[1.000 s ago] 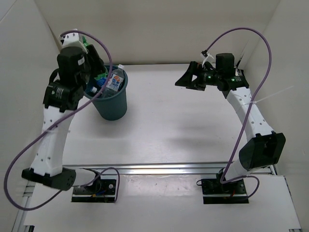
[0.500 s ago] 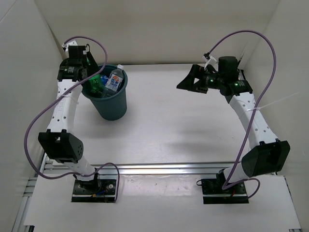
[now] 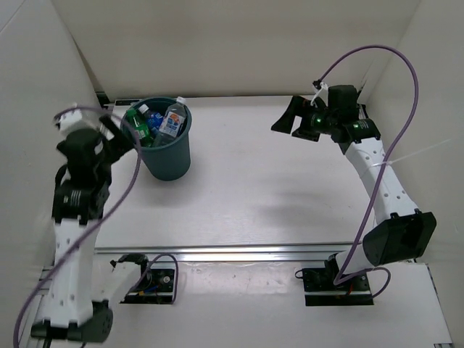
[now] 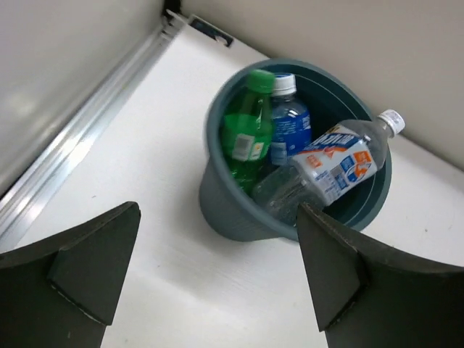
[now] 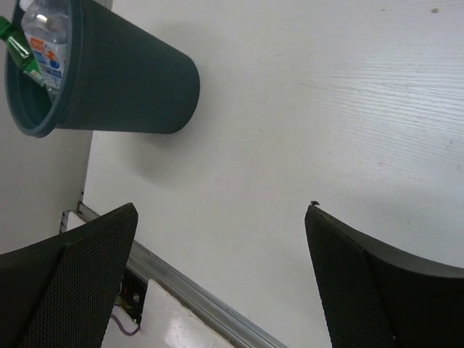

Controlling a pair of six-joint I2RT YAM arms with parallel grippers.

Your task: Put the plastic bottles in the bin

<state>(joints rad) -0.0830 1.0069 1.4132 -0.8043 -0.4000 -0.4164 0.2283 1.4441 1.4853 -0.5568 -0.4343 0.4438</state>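
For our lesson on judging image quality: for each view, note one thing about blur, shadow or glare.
Top external: the left arm looks smeared, and the rail glares white. Left wrist: the bin and bottles are slightly soft. Right wrist: the bin casts a soft shadow on the table; the fingers show crisp mesh.

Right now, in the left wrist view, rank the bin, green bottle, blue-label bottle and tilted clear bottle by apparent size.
1. bin
2. tilted clear bottle
3. green bottle
4. blue-label bottle, partly hidden, so unsure against the green one
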